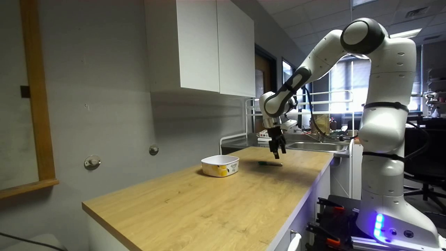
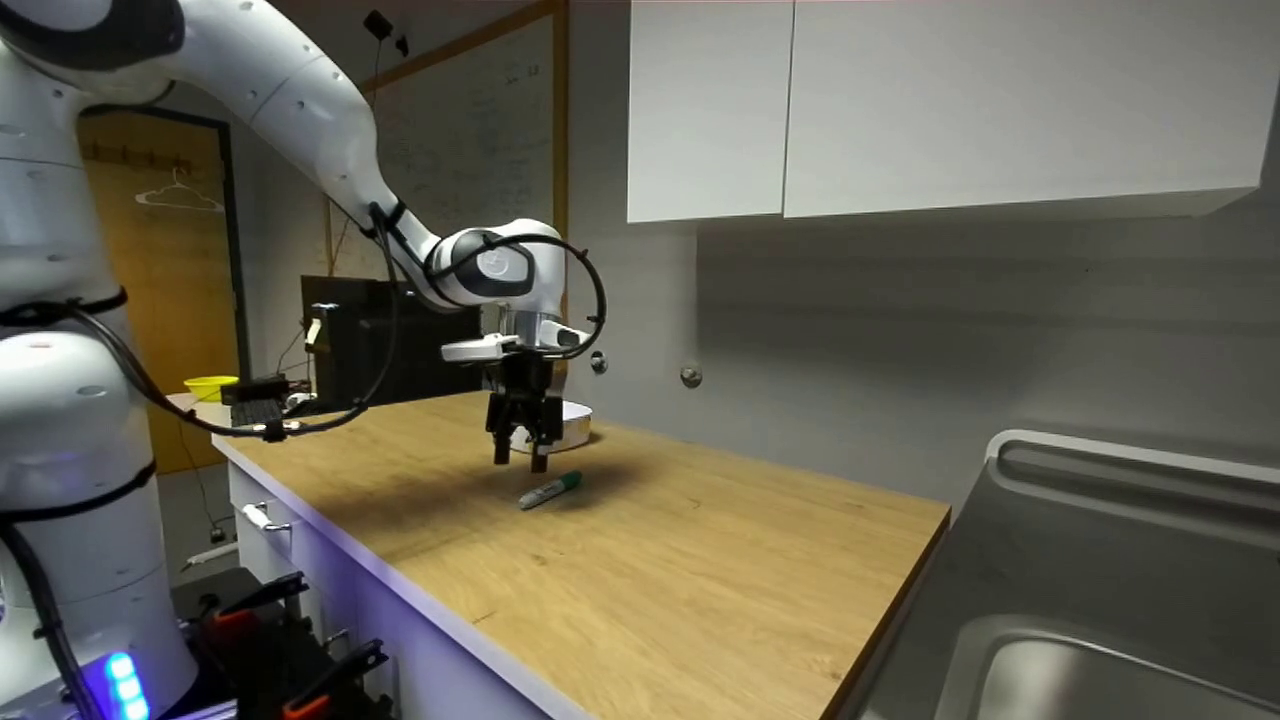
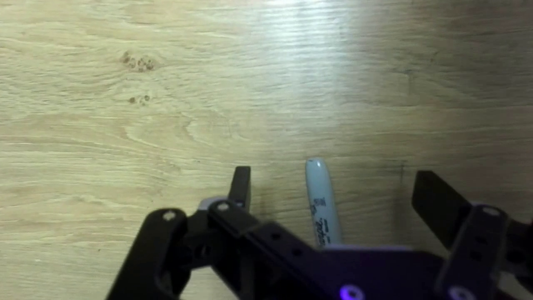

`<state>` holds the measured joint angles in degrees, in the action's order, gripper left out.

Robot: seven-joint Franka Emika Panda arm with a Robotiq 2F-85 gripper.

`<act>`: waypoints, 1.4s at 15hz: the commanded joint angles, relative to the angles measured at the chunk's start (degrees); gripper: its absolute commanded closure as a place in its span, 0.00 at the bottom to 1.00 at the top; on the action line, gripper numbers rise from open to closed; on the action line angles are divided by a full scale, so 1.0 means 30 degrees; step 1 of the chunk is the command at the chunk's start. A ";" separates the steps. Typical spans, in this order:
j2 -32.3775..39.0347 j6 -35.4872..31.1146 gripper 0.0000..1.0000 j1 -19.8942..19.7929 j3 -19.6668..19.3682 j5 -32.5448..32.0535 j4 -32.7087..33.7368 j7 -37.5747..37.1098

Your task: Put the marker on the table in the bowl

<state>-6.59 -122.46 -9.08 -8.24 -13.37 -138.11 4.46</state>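
Note:
The marker (image 1: 270, 163) lies on the wood-grain table (image 1: 195, 202); it is grey with a green cap in an exterior view (image 2: 549, 490). In the wrist view the marker's grey body (image 3: 320, 196) lies between the fingers, its lower part hidden behind the gripper. My gripper (image 1: 279, 154) points down above the marker, apart from it, and is open and empty, as the wide-apart fingers (image 3: 333, 183) show. The white bowl (image 1: 219, 170), squarish with yellow lemon prints, stands on the table near the wall. It is partly hidden behind the gripper in an exterior view (image 2: 577, 428).
A white cabinet (image 1: 216, 48) hangs on the wall above the table. A metal sink (image 1: 315, 146) with a white rack (image 1: 246, 120) lies beyond the table's far end; the sink also shows in an exterior view (image 2: 1060, 680).

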 commanded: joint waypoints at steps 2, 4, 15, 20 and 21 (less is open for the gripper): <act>0.2860 0.0062 0.00 0.0014 -0.0097 0.0021 0.1725 0.0128; 0.3725 0.0149 0.00 -0.0051 -0.0181 0.0250 0.2480 0.0346; 0.5731 0.0809 0.00 -0.0571 -0.0472 0.1064 0.5066 0.1160; 0.6605 0.1167 0.00 -0.0592 -0.0433 0.0980 0.5592 0.1112; 0.6757 0.1226 0.00 -0.0586 -0.0435 0.0924 0.5689 0.1082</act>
<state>11.18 -120.58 -10.71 -9.51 -11.36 -123.59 6.30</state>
